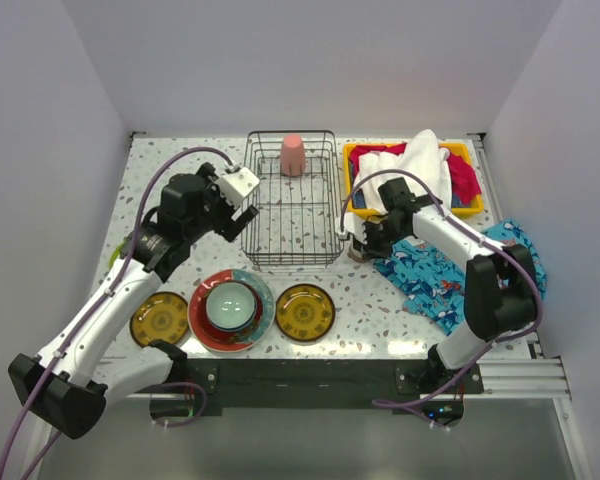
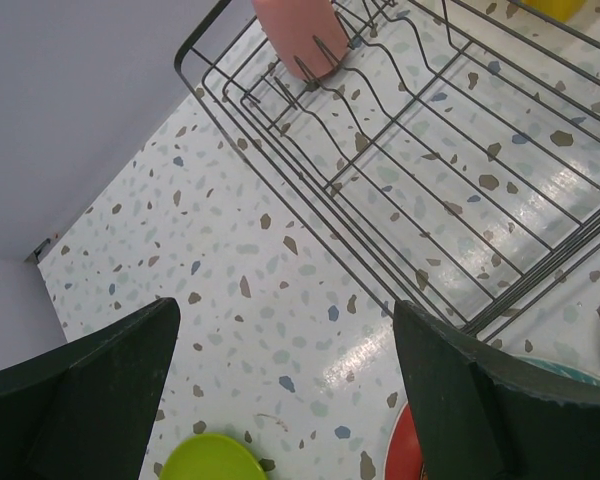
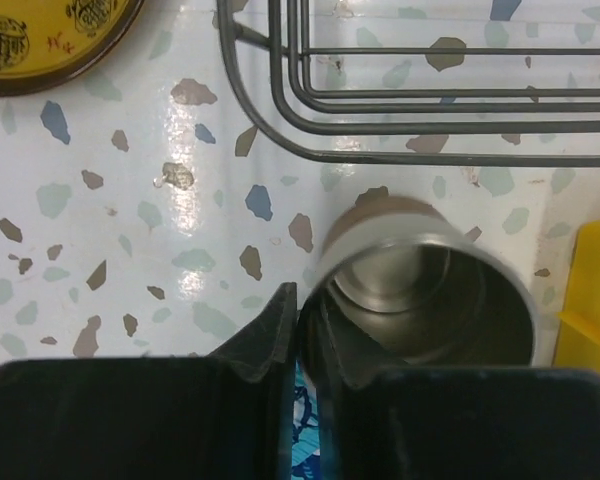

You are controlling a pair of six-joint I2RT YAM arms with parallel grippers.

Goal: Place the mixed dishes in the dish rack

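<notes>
Top view: the dish rack (image 1: 290, 205) stands at the middle back of the speckled table (image 1: 180, 160), with a pink cup (image 1: 293, 155) upside down inside it near the far end. A yellow bin (image 1: 460, 152) heaped with red and white cloths sits just beside the rack's right side, and a blue fish-print cloth (image 1: 445, 275) lies in front of the bin. Near the table's front edge a red teal-rimmed plate (image 1: 205, 335) carries a pale green bowl (image 1: 230, 305). An amber plate (image 1: 160, 318) lies to its left and a second amber plate (image 1: 305, 312) to its right. A lime-green plate (image 2: 212, 458) lies left of the rack, mostly covered by the left arm in the top view.

The left gripper (image 1: 238, 215) hangs above the table by the rack's front-left corner, its jaws spread wide and holding nothing. The right gripper (image 3: 302, 335) is at the rack's front-right corner, beside the bin. Its fingers (image 3: 270, 345) are pinched together on the rim of a metallic cup (image 3: 430, 290), one outside the wall and one inside. The cup stands mouth-up on the table, just outside the rack wire.
</notes>
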